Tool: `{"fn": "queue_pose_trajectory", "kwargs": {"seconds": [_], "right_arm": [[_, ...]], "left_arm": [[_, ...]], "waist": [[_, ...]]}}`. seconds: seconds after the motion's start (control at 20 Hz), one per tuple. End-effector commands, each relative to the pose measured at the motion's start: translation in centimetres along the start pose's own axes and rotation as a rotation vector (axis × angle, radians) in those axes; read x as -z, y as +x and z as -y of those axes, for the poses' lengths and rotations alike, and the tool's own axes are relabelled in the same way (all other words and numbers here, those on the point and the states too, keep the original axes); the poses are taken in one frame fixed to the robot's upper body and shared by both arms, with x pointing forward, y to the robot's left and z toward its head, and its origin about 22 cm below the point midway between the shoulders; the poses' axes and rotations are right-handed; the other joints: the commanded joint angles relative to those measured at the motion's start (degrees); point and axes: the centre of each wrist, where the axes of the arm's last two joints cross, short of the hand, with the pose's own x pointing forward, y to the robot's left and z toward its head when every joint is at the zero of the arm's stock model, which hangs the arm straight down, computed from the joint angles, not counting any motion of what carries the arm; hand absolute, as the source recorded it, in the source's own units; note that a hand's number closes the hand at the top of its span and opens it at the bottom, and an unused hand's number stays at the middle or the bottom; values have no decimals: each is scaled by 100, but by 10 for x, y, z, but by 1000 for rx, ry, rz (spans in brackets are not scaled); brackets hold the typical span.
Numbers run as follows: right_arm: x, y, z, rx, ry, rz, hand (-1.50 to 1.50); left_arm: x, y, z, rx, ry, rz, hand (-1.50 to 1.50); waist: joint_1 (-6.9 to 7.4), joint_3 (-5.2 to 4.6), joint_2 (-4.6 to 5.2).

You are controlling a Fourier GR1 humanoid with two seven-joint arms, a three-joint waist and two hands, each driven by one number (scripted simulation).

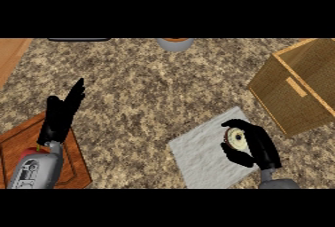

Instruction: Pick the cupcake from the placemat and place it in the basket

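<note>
Cupcake shows as a pale cream disc with a darker brown rim, tipped so that its round face looks toward the view's left; it sits inside the right hand, over the right part of the mat, and whether it touches the mat cannot be told. The fingers of that hand curl over the top of the cupcake and the thumb hooks under it, so the black hand is clamped on it and hides its far side. One cupcake is in view. One mat, a pale grey square set askew, lies on the speckled brown bench. One basket, woven and tan with a lighter strip on its wall, stands to the upper right, near the mat's far corner but apart from it, and runs out of view at the right edge. The left hand shows at the lower left with its fingers straight and together, pointing up, holding nothing. Under its forearm lies one reddish wooden board. One grey round pot with an orange inside is cut off at the top edge.
</note>
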Motion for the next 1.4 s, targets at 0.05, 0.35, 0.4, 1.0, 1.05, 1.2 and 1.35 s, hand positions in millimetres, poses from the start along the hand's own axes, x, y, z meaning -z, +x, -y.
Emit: {"fn": "queue_pose_trajectory", "kwargs": {"seconds": [0.05, 0.35, 0.4, 1.0, 1.05, 1.2, 1.35], "right_arm": [[-6, -20, -8, -114, -30, 40, 150], [16, 19, -21, -498, 187, 88, 150], [17, 28, -19, -570, 239, 101, 150], [11, 122, -24, -503, 236, 245, 150], [-2, 127, -18, -439, 212, 233, 150], [-9, 152, 10, -283, 180, 298, 150], [-28, 169, 31, -111, 115, 321, 150]], "left_arm": [[-4, 10, -2, -10, -13, -1, 0], [-1, 2, 8, 2, -9, 6, 0], [0, 2, 5, 7, -4, 2, 0], [-3, 2, -1, 7, 13, 2, 0], [-5, 1, -3, -13, 12, -7, 0], [-1, -7, -17, -6, 28, -5, 0], [-2, 8, -3, -6, 6, -4, 0]], "waist": [[5, 1, -3], [96, -15, 8], [89, -22, -4], [-8, 0, -19], [-45, -1, -34], [-100, -5, -25], [-83, 2, -40]]}}
